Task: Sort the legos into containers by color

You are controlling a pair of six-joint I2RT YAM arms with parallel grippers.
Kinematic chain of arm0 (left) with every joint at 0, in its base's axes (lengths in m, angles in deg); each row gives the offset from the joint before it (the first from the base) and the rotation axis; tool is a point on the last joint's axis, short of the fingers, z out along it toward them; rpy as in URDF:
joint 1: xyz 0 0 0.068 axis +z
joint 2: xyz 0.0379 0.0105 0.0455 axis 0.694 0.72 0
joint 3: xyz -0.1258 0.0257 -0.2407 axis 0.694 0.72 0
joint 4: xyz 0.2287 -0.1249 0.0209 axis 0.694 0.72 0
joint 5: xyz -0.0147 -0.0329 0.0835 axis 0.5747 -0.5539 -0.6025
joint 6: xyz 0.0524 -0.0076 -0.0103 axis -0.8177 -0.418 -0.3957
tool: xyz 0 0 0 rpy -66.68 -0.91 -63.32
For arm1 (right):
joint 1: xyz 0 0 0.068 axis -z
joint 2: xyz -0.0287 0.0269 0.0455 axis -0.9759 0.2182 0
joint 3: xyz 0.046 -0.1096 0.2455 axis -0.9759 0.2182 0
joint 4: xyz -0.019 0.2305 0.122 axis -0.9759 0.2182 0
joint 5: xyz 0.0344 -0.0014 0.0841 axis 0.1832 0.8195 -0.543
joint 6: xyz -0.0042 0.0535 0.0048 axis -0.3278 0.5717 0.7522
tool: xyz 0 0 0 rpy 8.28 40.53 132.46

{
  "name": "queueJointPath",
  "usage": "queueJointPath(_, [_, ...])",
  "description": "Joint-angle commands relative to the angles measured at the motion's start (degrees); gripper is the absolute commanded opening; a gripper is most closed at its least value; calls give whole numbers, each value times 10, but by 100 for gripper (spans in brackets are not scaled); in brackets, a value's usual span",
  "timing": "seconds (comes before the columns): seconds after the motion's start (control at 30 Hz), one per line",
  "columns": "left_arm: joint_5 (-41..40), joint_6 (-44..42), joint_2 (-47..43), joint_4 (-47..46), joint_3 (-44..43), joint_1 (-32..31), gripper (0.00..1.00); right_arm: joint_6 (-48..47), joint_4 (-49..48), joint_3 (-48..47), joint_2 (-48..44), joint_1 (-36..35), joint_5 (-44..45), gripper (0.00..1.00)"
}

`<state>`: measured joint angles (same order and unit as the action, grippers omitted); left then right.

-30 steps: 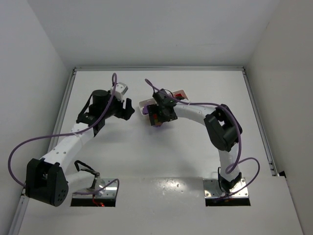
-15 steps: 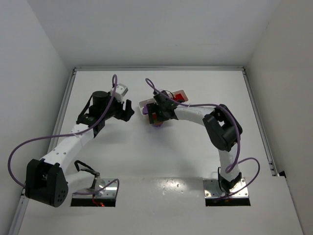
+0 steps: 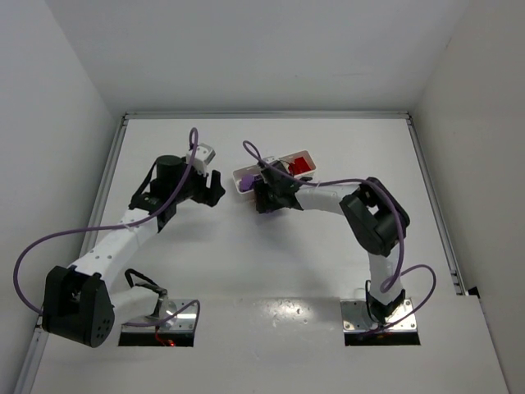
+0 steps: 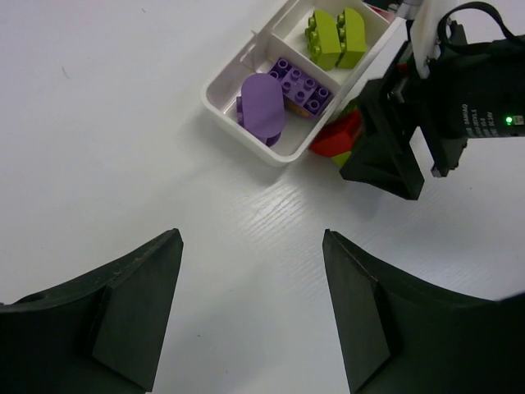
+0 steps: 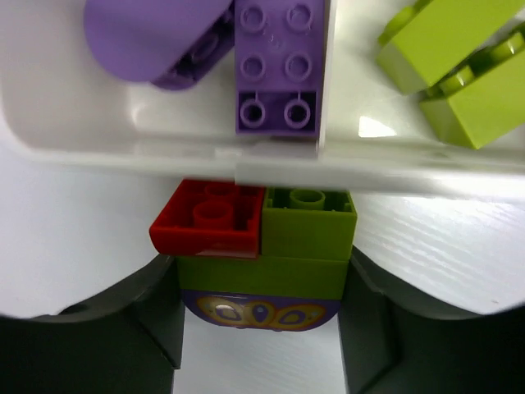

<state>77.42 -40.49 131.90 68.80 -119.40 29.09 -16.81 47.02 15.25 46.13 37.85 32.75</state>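
Room: plain white walls (image 3: 246, 49) close in the far, left and right sides.
Table (image 3: 271, 263): matte white with a faint grain; metal rails run along the left and right edges.
Tray (image 4: 246, 135): long and shallow, lying askew toward the far edge, about midway between the left and right edges.
Left gripper (image 4: 250, 238): fingers spread wide with nothing between them, hovering over bare table just left of the tray.
Right gripper (image 5: 261, 287): fingers closed on the mixed stack (image 5: 258, 246) at the tray's near wall.
Mixed stack: red and yellow-green bricks joined on a yellow-green one, with a purple piece beneath.
Purple bricks (image 4: 279, 94): in the left end compartment.
Yellow-green bricks (image 4: 336, 37): in the middle compartment.
Red bricks (image 3: 300, 167): in the right end compartment.
Progress: nearly done, each colour has its compartment. The stack looks like the only piece left, and it probably needs pulling apart before its parts can be sorted.
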Motion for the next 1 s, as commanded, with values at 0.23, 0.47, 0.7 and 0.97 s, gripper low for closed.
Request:
queueJointPath(0.23, [47, 3, -21, -26, 16, 5, 75, -92, -87, 101, -146, -9, -65, 0])
queueJointPath(0.47, [238, 50, 19, -32, 12, 5, 75, -237, -116, 189, -305, -9, -226, 0])
queueJointPath(0.7, [382, 97, 94, -38, -57, 11, 75, -382, -145, 254, -395, 2, -320, 0])
queueJointPath(0.97, [526, 142, 175, -44, -122, 11, 75, -515, -171, 313, -432, 2, -296, 0])
